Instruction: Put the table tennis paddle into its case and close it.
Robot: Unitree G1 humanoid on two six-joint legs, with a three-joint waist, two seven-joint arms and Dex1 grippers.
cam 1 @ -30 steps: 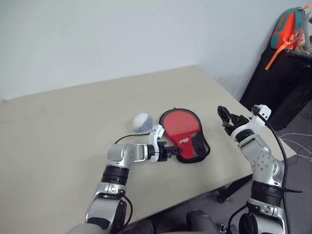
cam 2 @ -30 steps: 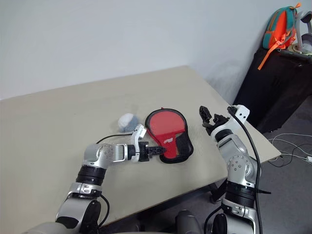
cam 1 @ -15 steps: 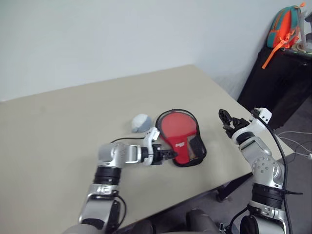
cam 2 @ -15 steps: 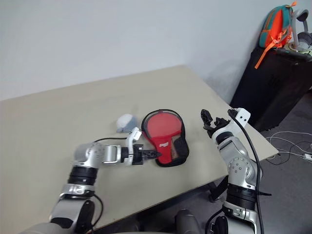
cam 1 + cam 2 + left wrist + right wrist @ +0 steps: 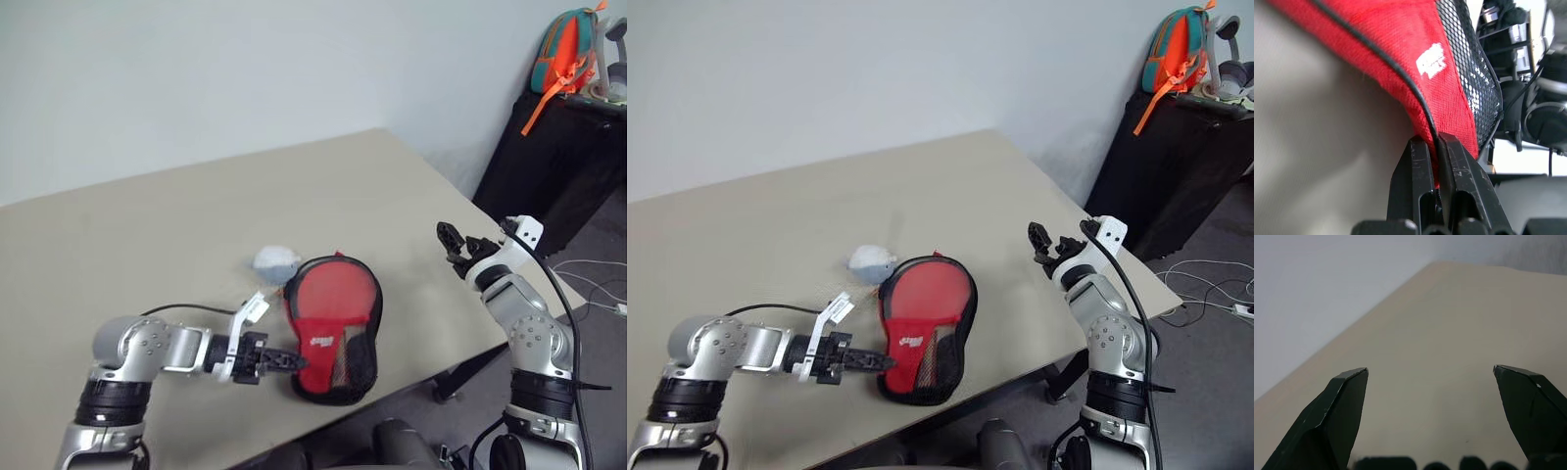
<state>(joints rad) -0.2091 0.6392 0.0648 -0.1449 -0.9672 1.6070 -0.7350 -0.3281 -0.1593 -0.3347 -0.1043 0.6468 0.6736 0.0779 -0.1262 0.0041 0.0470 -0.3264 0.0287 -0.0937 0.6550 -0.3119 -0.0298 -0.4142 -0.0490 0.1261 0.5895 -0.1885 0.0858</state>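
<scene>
The case (image 5: 328,313), a red pouch with black piping, a small white logo and a mesh part, lies on the beige table (image 5: 147,245) near its front edge. My left gripper (image 5: 293,359) is shut on the case's piped rim on its left side. In the left wrist view the black fingers (image 5: 1415,171) pinch the red fabric (image 5: 1415,63) between them. The table tennis paddle shows through the case's clear window. My right gripper (image 5: 453,243) hovers open above the table's right side, well to the right of the case, with nothing between its fingers (image 5: 1337,406).
A small grey wad (image 5: 275,260) lies just behind the case, touching or nearly touching it. A black cabinet (image 5: 549,157) with an orange and teal backpack (image 5: 563,54) stands beyond the table's right edge. Cables lie on the floor (image 5: 598,279) there.
My left gripper has dragged the case leftward and toward the table's front edge, and the case has swung round. The right gripper has stayed where it was, open.
</scene>
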